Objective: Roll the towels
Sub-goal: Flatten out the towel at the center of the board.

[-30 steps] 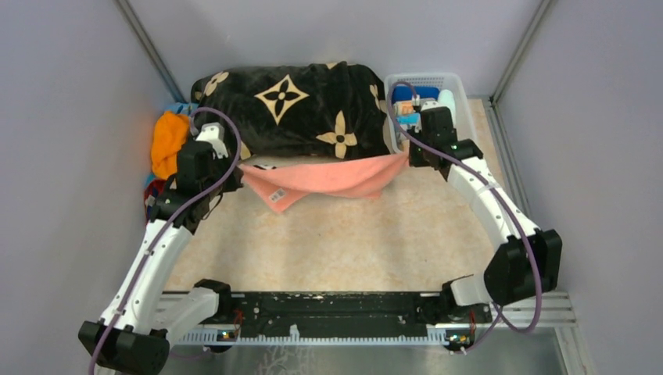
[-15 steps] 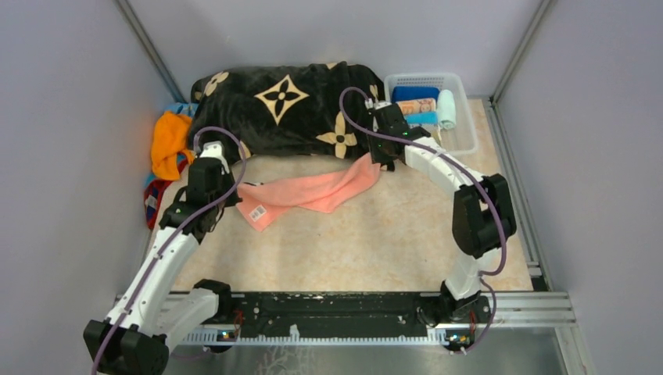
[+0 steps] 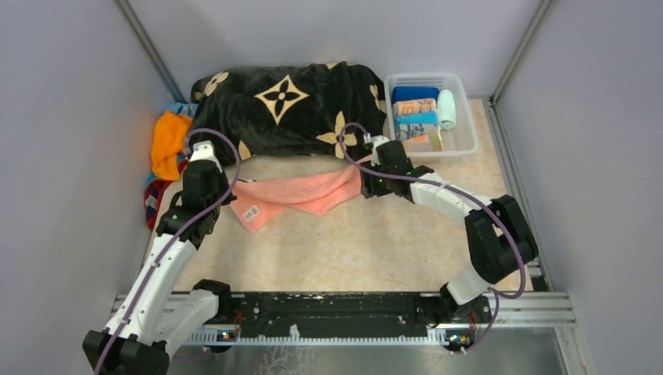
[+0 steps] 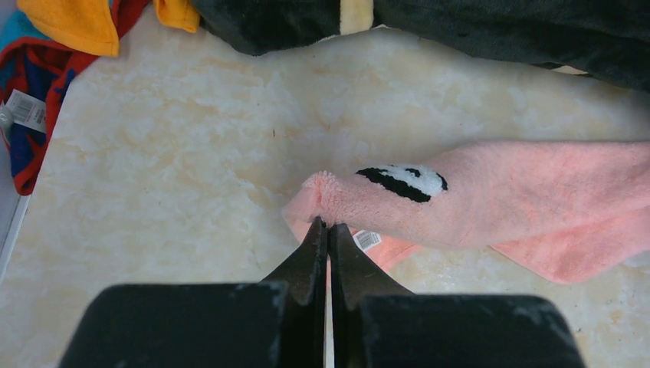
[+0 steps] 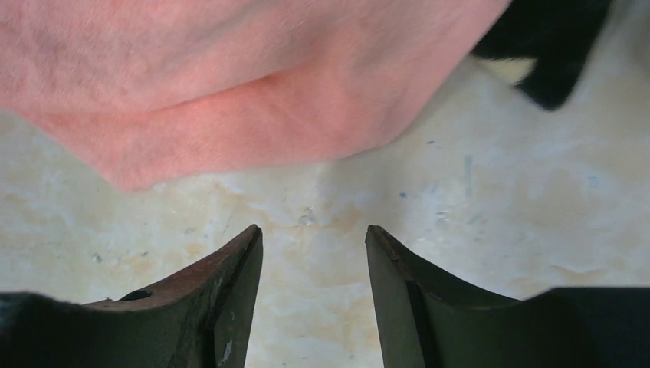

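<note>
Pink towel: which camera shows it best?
The top external view: the whole pink towel shows, lying bunched before the black blanket. The left wrist view shows only its labelled end; the right wrist view, just a close-up edge.

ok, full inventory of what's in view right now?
table: 1, beige marbled
blanket: 1, black with cream flowers, rear
basket: 1, clear white, rear right
pink towel: 1, pink, bunched across table centre
orange towel: 1, orange, far left by blanket
patterned towel: 1, red-and-turquoise, left edge beside orange towel
rolled towels: several, mixed colours, in basket
left gripper: 1, black, shut on pink towel's left corner
right gripper: 1, black, open, at pink towel's right end
</note>
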Action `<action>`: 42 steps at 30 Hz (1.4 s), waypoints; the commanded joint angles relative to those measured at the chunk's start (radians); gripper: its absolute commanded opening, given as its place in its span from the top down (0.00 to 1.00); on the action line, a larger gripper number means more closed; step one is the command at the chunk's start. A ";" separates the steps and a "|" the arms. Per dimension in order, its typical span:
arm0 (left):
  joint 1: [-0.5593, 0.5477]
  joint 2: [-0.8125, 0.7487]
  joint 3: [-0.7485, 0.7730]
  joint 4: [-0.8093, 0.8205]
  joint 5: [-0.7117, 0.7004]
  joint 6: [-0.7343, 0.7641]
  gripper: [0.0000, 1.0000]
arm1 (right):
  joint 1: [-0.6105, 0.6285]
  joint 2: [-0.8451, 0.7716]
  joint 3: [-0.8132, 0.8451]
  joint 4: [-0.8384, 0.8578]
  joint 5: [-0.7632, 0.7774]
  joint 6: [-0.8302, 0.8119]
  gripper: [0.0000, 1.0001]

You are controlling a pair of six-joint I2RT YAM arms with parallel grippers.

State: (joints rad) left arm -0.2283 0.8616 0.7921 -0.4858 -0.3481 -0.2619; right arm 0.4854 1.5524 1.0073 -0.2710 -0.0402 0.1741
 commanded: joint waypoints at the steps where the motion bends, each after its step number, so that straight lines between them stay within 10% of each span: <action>1: 0.004 -0.038 0.025 0.055 0.017 0.000 1.00 | 0.039 0.020 -0.064 0.254 -0.070 0.103 0.46; 7: 0.004 -0.045 0.008 0.054 0.018 0.001 1.00 | 0.039 0.084 -0.123 0.480 -0.006 0.321 0.42; 17: 0.004 -0.043 -0.010 0.069 0.031 -0.003 1.00 | 0.094 0.218 -0.087 0.372 0.211 0.496 0.40; 23: 0.006 -0.043 0.002 0.062 0.034 0.003 1.00 | 0.099 0.254 -0.082 0.367 0.208 0.468 0.74; 27: 0.004 -0.067 0.026 0.053 0.071 0.017 1.00 | 0.099 0.158 -0.109 0.305 0.279 0.394 1.00; 42: 0.004 -0.126 0.281 -0.158 0.417 0.106 1.00 | 0.089 -0.389 0.027 -0.281 0.420 0.108 1.00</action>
State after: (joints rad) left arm -0.2283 0.7708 1.0000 -0.5625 -0.0288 -0.1974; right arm 0.5751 1.2785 0.8948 -0.3428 0.3237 0.3790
